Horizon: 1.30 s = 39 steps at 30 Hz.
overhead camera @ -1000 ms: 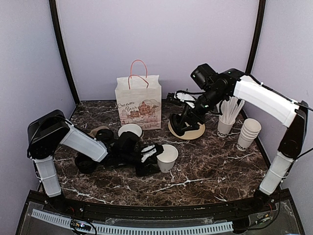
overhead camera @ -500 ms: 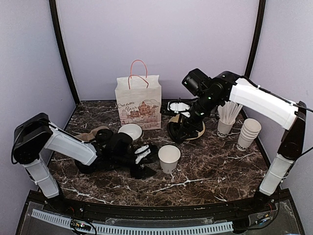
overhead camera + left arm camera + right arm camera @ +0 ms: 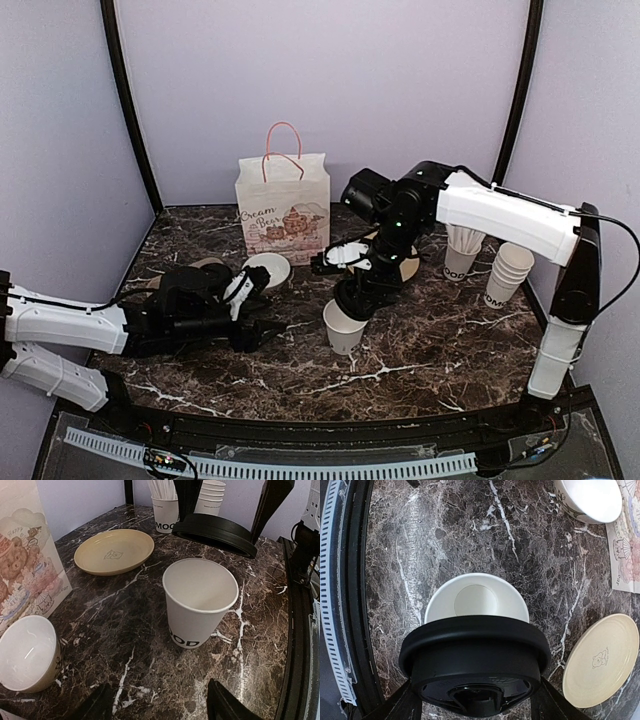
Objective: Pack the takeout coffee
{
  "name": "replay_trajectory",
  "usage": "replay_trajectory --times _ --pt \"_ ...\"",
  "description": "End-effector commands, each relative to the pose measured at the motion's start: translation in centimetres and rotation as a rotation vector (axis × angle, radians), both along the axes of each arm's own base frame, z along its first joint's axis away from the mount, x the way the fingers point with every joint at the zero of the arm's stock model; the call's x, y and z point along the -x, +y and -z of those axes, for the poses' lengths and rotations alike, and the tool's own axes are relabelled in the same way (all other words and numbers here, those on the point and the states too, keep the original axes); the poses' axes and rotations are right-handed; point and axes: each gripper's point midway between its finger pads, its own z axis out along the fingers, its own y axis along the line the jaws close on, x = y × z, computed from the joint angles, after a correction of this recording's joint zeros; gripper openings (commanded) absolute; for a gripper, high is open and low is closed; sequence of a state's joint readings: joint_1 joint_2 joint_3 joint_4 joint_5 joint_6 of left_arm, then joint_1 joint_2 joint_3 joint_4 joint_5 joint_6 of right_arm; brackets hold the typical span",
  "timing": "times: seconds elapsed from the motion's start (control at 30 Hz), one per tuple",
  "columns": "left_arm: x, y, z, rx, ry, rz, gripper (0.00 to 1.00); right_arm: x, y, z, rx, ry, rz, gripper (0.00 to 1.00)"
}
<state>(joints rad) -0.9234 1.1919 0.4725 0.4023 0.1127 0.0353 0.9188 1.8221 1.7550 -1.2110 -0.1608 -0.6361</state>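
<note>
From above, the white cup (image 3: 343, 330) stands open on the dark worktop (image 3: 430, 350), near the middle. The right arm reaches over it. The right jaws hang just above the cup with a black lid (image 3: 352, 297) in them. The left arm lies low on the left side. The left jaws are away from the cup, beside a white bowl (image 3: 268, 268). A paper bag (image 3: 283, 205) with a pink handle stands at the back. A tan plate (image 3: 405, 268) peeks out behind the right arm. A cup of white sticks (image 3: 461, 255) and a stack of cups (image 3: 508, 270) stand on the right.

The left wrist camera sees the cup (image 3: 200, 602) from the side. It stands upright, with black letters near its bottom and nothing inside. The left jaws are open with nothing between them. The cup is in front of them and they do not touch it. The lid (image 3: 215, 530) hangs above and behind the cup, not touching it. The plate (image 3: 114, 551) lies farther back and the bowl (image 3: 27, 652) sits near on the left.

The right wrist camera looks straight down. The right jaws grip the lid (image 3: 475, 662) on both sides. The cup (image 3: 476, 597) is right under it, and the lid hides the near part of the cup's mouth.
</note>
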Motion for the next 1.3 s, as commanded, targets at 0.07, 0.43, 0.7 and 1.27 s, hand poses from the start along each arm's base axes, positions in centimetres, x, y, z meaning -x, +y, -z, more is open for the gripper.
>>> replay_trajectory --times 0.07,0.43,0.7,1.27 --pt "-0.1 1.5 -0.1 0.013 0.017 -0.078 0.66 0.2 0.8 -0.1 0.013 -0.004 -0.031 0.6" --pt "0.0 2.1 -0.5 0.013 0.014 -0.092 0.66 -0.4 0.9 1.0 0.055 -0.01 -0.022 0.6" --pt "-0.1 1.9 0.2 -0.002 0.027 -0.09 0.66 -0.6 1.0 1.9 0.079 0.005 -0.021 0.61" --pt "0.1 1.9 1.3 -0.006 0.048 -0.091 0.66 0.1 1.6 2.4 0.083 0.035 -0.037 0.78"
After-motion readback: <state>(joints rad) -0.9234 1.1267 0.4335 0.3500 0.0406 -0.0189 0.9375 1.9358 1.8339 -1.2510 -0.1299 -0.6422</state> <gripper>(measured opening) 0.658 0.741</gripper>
